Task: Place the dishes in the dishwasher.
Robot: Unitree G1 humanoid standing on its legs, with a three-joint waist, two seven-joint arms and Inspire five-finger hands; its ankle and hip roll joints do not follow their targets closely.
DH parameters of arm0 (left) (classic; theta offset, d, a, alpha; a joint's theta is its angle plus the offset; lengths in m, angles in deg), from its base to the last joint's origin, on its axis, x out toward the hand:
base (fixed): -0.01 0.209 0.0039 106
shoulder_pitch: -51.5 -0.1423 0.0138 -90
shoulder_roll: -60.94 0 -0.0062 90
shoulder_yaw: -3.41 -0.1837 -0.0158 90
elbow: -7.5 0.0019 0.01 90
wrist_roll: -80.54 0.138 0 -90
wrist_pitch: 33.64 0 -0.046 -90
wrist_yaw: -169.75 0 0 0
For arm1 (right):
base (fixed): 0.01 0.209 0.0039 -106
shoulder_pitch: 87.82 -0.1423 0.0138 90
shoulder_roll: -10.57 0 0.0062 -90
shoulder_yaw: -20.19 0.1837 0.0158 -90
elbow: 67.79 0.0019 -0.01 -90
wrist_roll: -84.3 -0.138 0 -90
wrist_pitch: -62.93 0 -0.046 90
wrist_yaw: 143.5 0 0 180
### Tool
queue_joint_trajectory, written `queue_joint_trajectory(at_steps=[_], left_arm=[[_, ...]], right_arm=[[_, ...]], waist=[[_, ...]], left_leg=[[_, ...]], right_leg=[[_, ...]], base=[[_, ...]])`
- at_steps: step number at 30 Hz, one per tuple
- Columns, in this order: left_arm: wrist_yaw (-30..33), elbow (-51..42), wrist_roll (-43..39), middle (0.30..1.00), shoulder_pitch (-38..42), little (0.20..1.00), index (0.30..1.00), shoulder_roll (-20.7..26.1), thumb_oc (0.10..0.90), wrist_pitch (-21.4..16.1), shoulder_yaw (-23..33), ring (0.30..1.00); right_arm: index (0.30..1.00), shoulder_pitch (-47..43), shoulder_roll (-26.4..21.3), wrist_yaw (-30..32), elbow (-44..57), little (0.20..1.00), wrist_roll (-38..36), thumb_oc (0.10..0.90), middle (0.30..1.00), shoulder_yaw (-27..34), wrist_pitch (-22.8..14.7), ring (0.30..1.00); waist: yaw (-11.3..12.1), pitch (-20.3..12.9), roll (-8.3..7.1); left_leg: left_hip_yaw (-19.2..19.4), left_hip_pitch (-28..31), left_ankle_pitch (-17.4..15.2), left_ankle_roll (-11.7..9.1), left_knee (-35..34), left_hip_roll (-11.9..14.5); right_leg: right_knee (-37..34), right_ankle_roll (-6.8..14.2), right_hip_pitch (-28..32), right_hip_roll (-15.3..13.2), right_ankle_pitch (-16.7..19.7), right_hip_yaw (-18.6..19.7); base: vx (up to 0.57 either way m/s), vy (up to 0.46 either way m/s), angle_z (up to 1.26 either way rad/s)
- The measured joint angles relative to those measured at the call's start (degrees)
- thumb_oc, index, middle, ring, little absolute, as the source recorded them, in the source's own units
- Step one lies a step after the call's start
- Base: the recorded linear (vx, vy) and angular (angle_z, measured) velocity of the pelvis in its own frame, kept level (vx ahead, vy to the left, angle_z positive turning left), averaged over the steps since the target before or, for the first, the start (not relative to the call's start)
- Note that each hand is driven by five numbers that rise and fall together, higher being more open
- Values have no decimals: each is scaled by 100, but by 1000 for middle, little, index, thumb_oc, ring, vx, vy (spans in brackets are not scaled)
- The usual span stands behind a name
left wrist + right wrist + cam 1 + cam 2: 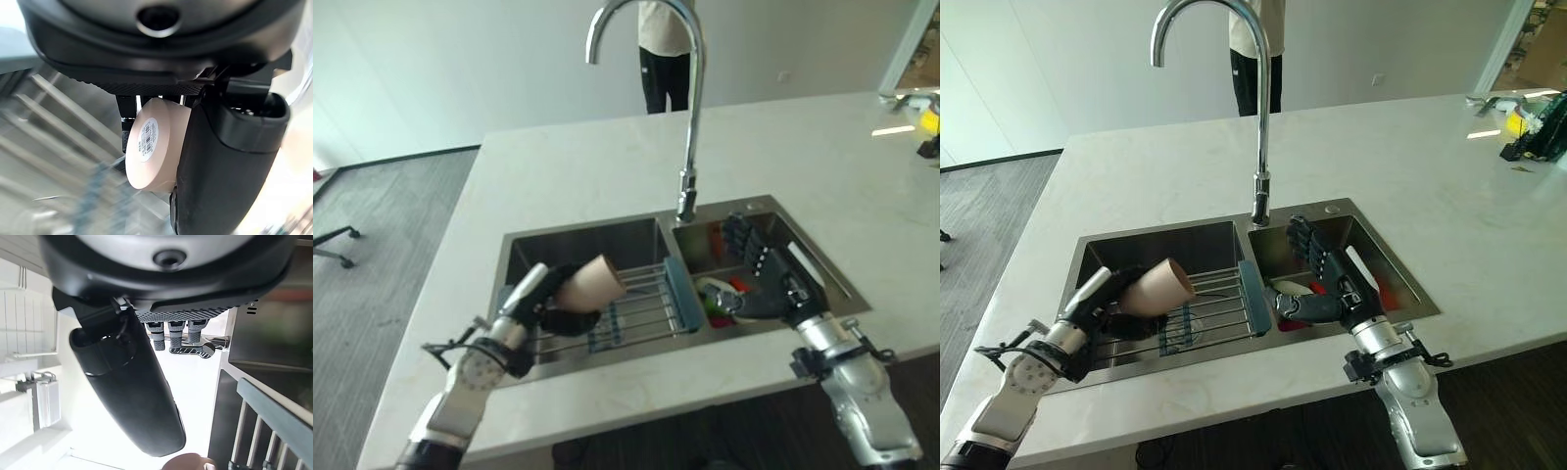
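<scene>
One cup (pixel 592 284), one drying rack (pixel 641 308), one faucet (pixel 680 108), two sink basins (pixel 582 250) and two hands (pixel 533 299) are shown.

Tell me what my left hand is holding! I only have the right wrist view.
Observer: Your left hand is curled around a tan cup, held on its side over the wire rack in the left basin.
Operator: Is there anything on the cup?
Observer: Yes, the left wrist view shows a round white sticker on its base.
Operator: Where is my right hand?
Observer: Your right hand hangs over the right basin, fingers straight, holding nothing.
Operator: What is under it?
Observer: White, red and green dishes lie in that basin.
</scene>
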Motion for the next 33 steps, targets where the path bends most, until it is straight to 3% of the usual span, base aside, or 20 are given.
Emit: queue_joint_trajectory(at_steps=[3, 7, 8, 11, 12, 14, 16, 17, 18, 19, 20, 21, 22, 23, 24, 25, 26, 27, 31, 33], left_arm=[[16, -347, -409, 300, -17, 300, 300, 4, 400, -156, 50, 300], [487, -796, -670, 300, -197, 300, 300, -18, 400, -854, 479, 300], [697, -1264, -880, 300, -443, 300, 300, -445, 400, -1082, 914, 300], [1161, -1555, -1019, 300, -562, 300, 300, -662, 400, -1497, 1146, 300], [1473, -1561, -1045, 300, -567, 300, 300, -642, 400, -1632, 1177, 300], [1758, -1559, -1031, 300, -624, 300, 300, -651, 400, -1694, 1165, 300], [1917, -1555, -1031, 300, -796, 300, 300, -704, 400, -1749, 1154, 300], [1926, -1542, -1033, 300, -814, 300, 300, -776, 400, -1783, 1135, 300], [1924, -1514, -1047, 300, -761, 300, 300, -848, 400, -1799, 1050, 300], [1901, -1397, -1066, 300, -617, 300, 300, -879, 400, -1848, 903, 300], [1830, -1361, -1096, 300, -217, 300, 300, -803, 400, -1981, 720, 300], [1865, -1367, -1096, 300, -184, 300, 300, -813, 400, -2072, 645, 300], [1840, -1334, -1068, 300, 15, 300, 300, -820, 400, -2179, 530, 300], [1855, -1150, -1081, 300, 402, 300, 300, -860, 400, -2185, 95, 300], [1886, -1383, -1092, 300, 459, 300, 300, -771, 400, -2485, -171, 300], [1873, -1535, -1107, 300, 450, 300, 300, -726, 400, -2629, -58, 300], [1856, -1525, -1103, 300, 628, 300, 300, -714, 400, -2721, -16, 300], [1846, -1415, -1112, 300, 560, 300, 300, -664, 400, -2616, -9, 300], [1688, -1267, -1184, 300, 278, 300, 300, -602, 400, -2560, 15, 300], [1593, -1268, -1334, 300, 204, 300, 300, -619, 400, -2559, 11, 300]], right_arm=[[900, 3, 17, 17, 0, 900, 0, 800, 900, 8, -10, 900], [900, 40, 25, 122, 2, 900, -3, 800, 900, 172, -39, 900], [900, 127, 151, 199, 37, 900, -5, 800, 900, 303, -94, 900], [900, 212, 221, 308, 44, 900, -4, 800, 900, 396, -153, 900], [900, 196, 221, 325, 45, 900, 0, 800, 900, 391, -230, 900], [900, 179, 216, 388, 106, 900, 2, 800, 900, 383, -287, 900], [900, 108, 214, 556, 257, 900, 3, 800, 900, 377, -406, 900], [900, 89, 219, 644, 276, 900, 17, 800, 900, 379, -486, 900], [900, 111, 216, 762, 270, 900, 18, 800, 900, 386, -582, 900], [900, 174, 177, 898, 265, 900, 13, 800, 900, 400, -646, 900], [900, -126, -184, 1101, 133, 900, 21, 800, 900, 440, -540, 900], [900, -225, -336, 1110, 146, 900, 19, 800, 900, 447, -514, 900], [900, -230, -470, 1166, 225, 900, 77, 800, 900, 627, -623, 900], [900, 45, -564, 1288, 205, 900, 195, 800, 900, 917, -681, 900], [900, 63, -629, 1551, 197, 900, 232, 800, 900, 1164, -750, 900], [900, -58, -489, 1573, 256, 900, 235, 800, 900, 1101, -795, 900], [900, -66, -400, 1588, 330, 900, 237, 800, 900, 1052, -830, 900], [900, -153, -220, 1538, 245, 900, 245, 800, 900, 793, -806, 900], [900, -170, 230, 1707, 285, 900, 309, 800, 900, 692, -894, 900], [900, -157, 271, 1831, 293, 900, 525, 800, 900, 696, -891, 900]], waist=[[15, 3, -7], [103, 4, -9], [138, 10, -26], [324, 11, -26], [493, 13, -20], [622, 38, 6], [791, 176, 134], [801, 252, 178], [739, 296, 196], [567, 277, 66], [435, 445, -23], [485, 468, -19], [465, 578, 96], [186, 755, 34], [-109, 619, 140], [-30, 580, 115], [-29, 590, 59], [149, 615, 1], [244, 616, -95], [317, 610, -96]], left_leg=[[-103, -5, -1, -4, 5, -5], [-151, -17, 0, -36, -31, 11], [-248, -54, 0, -67, -34, 5], [-401, -107, 26, -104, -37, 12], [-433, -95, 46, -135, -66, 11], [-516, -134, 68, -154, -83, 4], [-643, -219, 103, -177, -92, -25], [-685, -250, 208, -187, -171, -85], [-685, -257, 481, -358, -548, -193], [-363, 38, 834, -695, -1442, -340], [1526, 186, 565, -390, -647, 335], [1641, 400, 644, -537, -471, 542], [1784, 806, 593, -685, -302, 669], [2167, 1137, 516, -770, -57, 774], [2284, 1098, 690, -422, -329, 581], [2247, 767, 423, -298, -315, 625], [2211, 522, 270, -335, -280, 605], [2233, 406, 206, -213, -151, 587], [1827, 16, -540, 70, 619, 315], [1566, -210, -738, 416, 975, -8]], right_leg=[[0, 1, 58, -18, -35, -100], [46, -21, 65, -15, -99, -148], [44, -37, 77, -17, -142, -236], [60, -97, 89, -20, -186, -397], [90, -104, 89, -18, -223, -424], [121, -105, 93, -35, -259, -491], [217, -100, 149, -89, -297, -642], [273, -108, 159, -160, -301, -751], [262, -138, 171, -306, -278, -946], [152, -200, 192, -581, -241, -1416], [-108, -238, 337, -881, -81, -1940], [-140, -175, 387, -871, -27, -1942], [-73, -46, 655, -1160, -35, -2332], [176, -3, 1095, -1435, -50, -2473], [910, 57, 714, -1760, -98, -1961], [436, 248, 541, -1590, -214, -1852], [4, 580, 586, -1544, 178, -1937], [-59, 309, 565, -1598, 535, -1984], [-100, 650, 982, -2060, 774, -2330], [61, 595, 974, -2447, 1141, -2313]], base=[[9, -63, 16], [16, -133, 10], [17, -210, 26], [9, -170, 27], [-8, -140, 21], [-35, -67, 28], [-232, 23, 42], [-319, 49, 64], [-303, 90, 118], [-190, 89, 241], [-292, 336, 217], [-220, 302, 202], [-292, 400, 176], [-276, 399, 302], [-291, 475, 261], [-231, 453, 199], [-155, 371, 73], [-140, 424, 82], [-50, 437, 69], [21, 441, 97]])
